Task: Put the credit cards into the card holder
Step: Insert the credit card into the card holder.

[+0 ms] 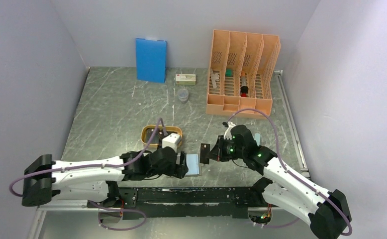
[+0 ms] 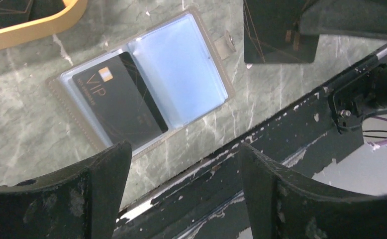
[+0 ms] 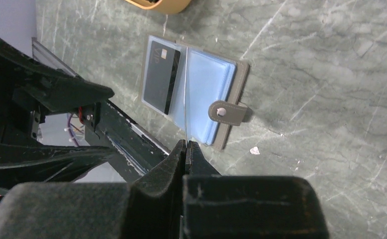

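Insertion step, second card. Left gripper [image 2: 184, 172] hangs released by the open card holder [image 2: 181, 69], one VIP card [image 2: 117, 107] already pocketed. The right gripper [image 3: 186, 147] pinches another credit card [image 2: 276, 35] near the empty pocket. Next move, judged: align its edge with the slot.

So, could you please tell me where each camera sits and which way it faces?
Top external: high behind, looking down the table; left arm and right arm show.
Left wrist: above the card holder, looking down; open left gripper at bottom.
Right wrist: looks down past the right gripper, shut on a credit card.
Shared: both wrists see the card holder and VIP card.
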{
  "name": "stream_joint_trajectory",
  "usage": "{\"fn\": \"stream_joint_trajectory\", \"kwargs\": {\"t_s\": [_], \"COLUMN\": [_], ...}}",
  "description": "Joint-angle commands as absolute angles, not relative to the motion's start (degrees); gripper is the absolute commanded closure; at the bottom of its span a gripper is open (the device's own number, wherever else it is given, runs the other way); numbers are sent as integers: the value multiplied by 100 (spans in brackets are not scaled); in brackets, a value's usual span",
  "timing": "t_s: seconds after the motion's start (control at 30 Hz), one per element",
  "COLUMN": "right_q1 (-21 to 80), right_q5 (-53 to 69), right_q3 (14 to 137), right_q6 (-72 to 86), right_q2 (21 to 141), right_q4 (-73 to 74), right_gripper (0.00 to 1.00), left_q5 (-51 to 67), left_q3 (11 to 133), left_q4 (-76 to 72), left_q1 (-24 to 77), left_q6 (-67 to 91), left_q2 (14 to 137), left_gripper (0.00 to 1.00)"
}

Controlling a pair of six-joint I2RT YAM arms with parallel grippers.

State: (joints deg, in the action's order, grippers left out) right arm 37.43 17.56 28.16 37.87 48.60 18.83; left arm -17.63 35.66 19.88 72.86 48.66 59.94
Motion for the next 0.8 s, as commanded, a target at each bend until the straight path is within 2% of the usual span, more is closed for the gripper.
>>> {"fn": "stream_joint_trajectory", "kwargs": {"t_s": [0.0,0.4,0.57,0.77], "right_q1": [3781,3970,4031,4043], "right_q5": [1902,2691,2956,2550], "right_q3": [2588,2206,2033,1973], "right_q6": [3888,4165,4196,4317], "right_q2": [4616,4847,5178,5161], "right_q4": [2064,1773,1685,1824], "right_gripper": [100,100,100,100], "left_q5": [-1998,-2420,-2530,-2553], "left_q3": [4055,4560,4631,4736], "left_q4": [1409,1618,1712,1499], "left_q1": [7338,7356,7356,7339], "left_q6": [4809,4854,4878,4737], "left_q2": [6669,7989,8094,8482], "left_gripper": [19,21,22,23]}}
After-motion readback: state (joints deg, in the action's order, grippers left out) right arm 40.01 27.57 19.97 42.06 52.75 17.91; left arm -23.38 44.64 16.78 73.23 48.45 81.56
